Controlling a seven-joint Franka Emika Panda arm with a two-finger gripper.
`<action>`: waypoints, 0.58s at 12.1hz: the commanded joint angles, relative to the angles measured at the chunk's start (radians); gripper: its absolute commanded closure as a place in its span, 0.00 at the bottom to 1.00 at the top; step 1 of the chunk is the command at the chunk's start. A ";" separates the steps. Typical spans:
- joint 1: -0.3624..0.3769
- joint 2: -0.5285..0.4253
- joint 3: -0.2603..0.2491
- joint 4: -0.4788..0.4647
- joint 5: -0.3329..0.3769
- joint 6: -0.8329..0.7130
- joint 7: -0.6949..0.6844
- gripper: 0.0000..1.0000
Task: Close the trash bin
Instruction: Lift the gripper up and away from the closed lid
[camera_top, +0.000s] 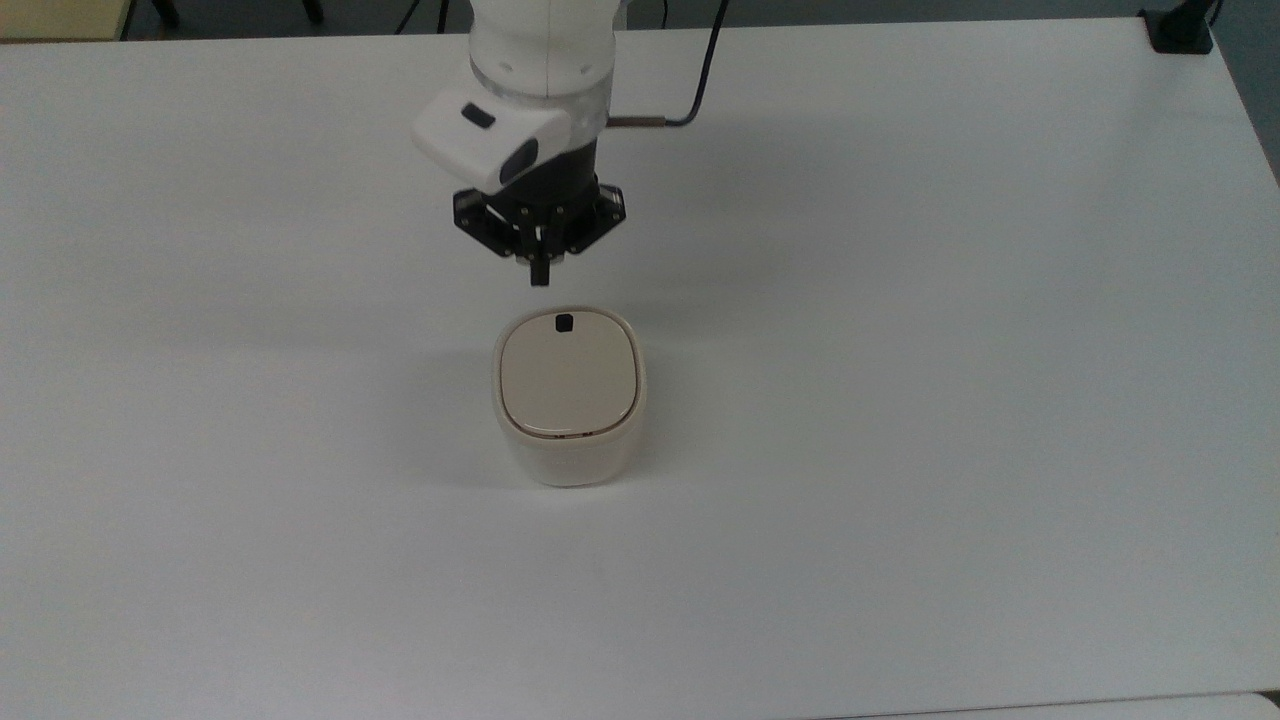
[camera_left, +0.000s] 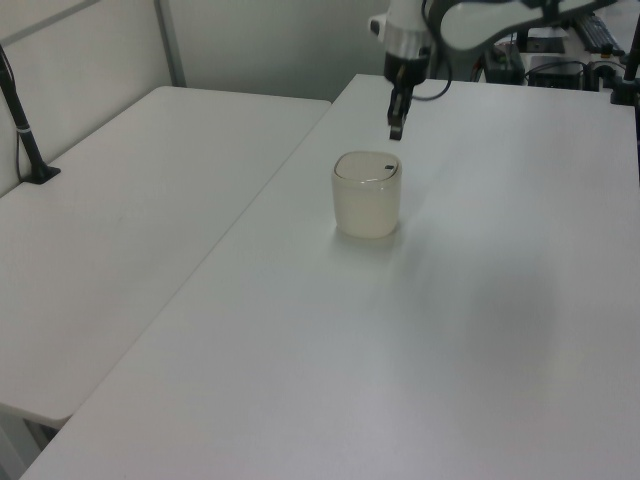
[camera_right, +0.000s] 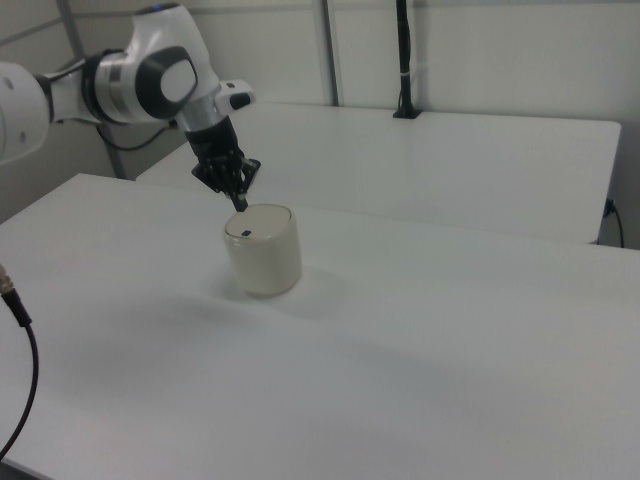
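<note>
The trash bin (camera_top: 568, 402) stands upright a little left of the middle of the top view, on the white bench (camera_top: 950, 400). Its beige lid (camera_top: 568, 375) lies flat in the cream rim, closed, with the small black latch (camera_top: 563, 322) at the edge toward the top of the frame. In the left view the bin (camera_left: 367, 194) sits in the upper middle, and the latch there is only a dark speck on the lid's right side. In the right view the bin (camera_right: 264, 249) is left of centre, the latch (camera_right: 245, 233) on the lid's near-left part.

The tool (camera_top: 540, 277) hangs above the bench, apart from the bin, above it in the top view and pointing down. Its two black fingers are drawn together into a single narrow tip, with no gap visible and nothing between them. In the left view the tool (camera_left: 396, 130) is near the top edge, clear of the lid. In the right view the tool (camera_right: 240, 203) looks close to the lid's far-left rim, and whether it touches cannot be told from that angle.

The arm (camera_top: 540, 60) is cut off by the top edge of the top view, and a dark cable (camera_top: 700, 80) runs off the frame beside it. In the right view another cable (camera_right: 20, 350) curves along the left edge, cut off at the bottom. A second white bench (camera_left: 130, 220) fills the left side of the left view, with a black post (camera_left: 25, 120) cut off at the top left.
</note>
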 joint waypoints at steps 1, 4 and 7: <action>-0.019 -0.118 -0.010 -0.034 0.002 -0.159 -0.005 1.00; -0.050 -0.190 -0.008 -0.047 0.004 -0.228 -0.005 1.00; -0.074 -0.259 -0.008 -0.087 0.025 -0.265 -0.016 1.00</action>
